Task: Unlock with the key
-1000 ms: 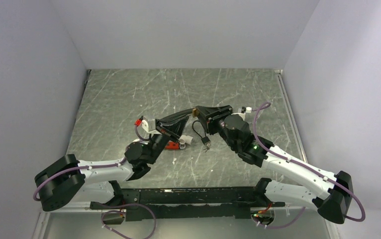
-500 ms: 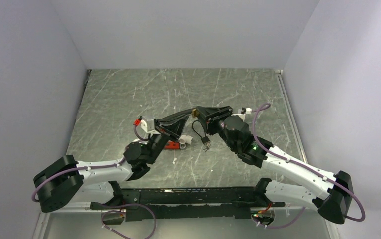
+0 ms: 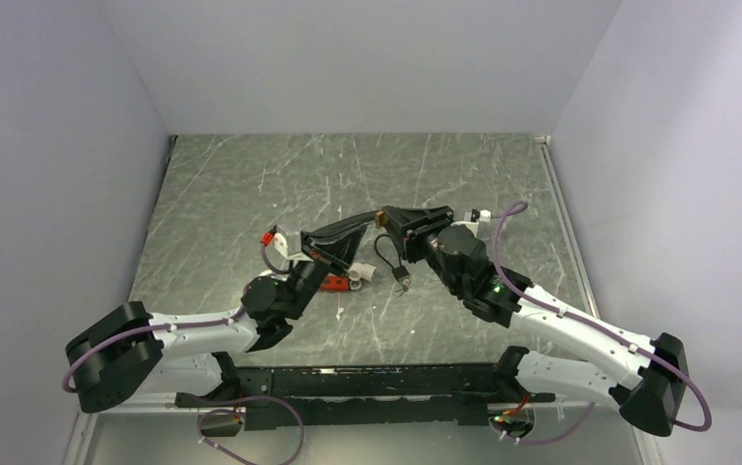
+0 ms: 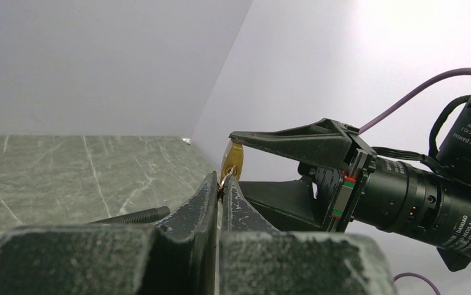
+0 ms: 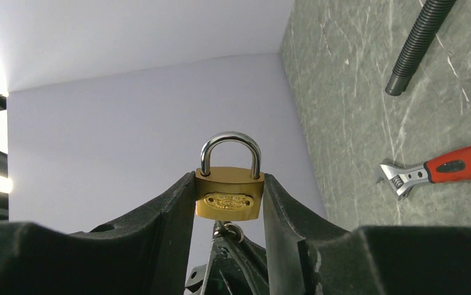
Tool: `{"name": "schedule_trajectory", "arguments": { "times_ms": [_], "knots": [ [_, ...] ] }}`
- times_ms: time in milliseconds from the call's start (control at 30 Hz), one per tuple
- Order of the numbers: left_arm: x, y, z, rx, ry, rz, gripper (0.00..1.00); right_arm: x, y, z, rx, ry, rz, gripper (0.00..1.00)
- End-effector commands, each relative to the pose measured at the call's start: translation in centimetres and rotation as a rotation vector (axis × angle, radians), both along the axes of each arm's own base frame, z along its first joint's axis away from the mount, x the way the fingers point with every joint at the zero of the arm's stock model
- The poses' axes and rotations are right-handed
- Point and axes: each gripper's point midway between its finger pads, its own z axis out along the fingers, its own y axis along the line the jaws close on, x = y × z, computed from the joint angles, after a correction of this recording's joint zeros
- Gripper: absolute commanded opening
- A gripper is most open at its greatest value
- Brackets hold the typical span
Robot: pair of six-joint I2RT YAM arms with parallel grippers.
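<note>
Grey-green stone-look table (image 3: 251,184), scored with white scratches, was boxed in by plain pale walls (image 3: 367,58). The right gripper (image 5: 229,184) clamped the brass padlock (image 5: 230,198) by its flanks, with the steel shackle at twelve o'clock. The lock's oval stamp was too small to read. At six o'clock, right at the lock's underside, was the key (image 5: 225,232), thin and silvery, pinched in the closed left gripper (image 4: 221,187). A red-handled wrench (image 5: 448,167) lay at three o'clock, a ribbed black hose (image 5: 414,43) at one.

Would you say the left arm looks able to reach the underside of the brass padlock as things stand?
Probably yes. The right gripper holds the padlock clear of the table, underside facing the left gripper, which is shut on the key right beneath it, nothing between.
</note>
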Motion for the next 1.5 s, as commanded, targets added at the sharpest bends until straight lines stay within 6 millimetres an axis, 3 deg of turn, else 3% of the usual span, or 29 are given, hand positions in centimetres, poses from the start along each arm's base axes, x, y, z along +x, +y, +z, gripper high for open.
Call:
{"name": "schedule_trajectory", "arguments": {
  "times_ms": [0,800,1167,1467],
  "knots": [
    [0.0,0.2,1.6,-0.038,-0.033,0.015,0.0,0.1,-0.3,3.0,0.071,-0.066,-0.018,0.0],
    [0.4,-0.9,1.9,-0.026,-0.032,0.001,0.0,0.2,0.5,2.9,0.036,-0.085,0.005,0.0],
    [1.0,-1.3,1.6,0.004,-0.021,0.022,0.0,-0.1,2.9,2.3,-0.076,-0.094,0.065,0.0],
    [1.7,-1.6,1.1,0.02,-0.027,0.053,0.0,-1.2,3.1,3.3,-0.091,-0.122,0.027,0.0]
  ]
}}
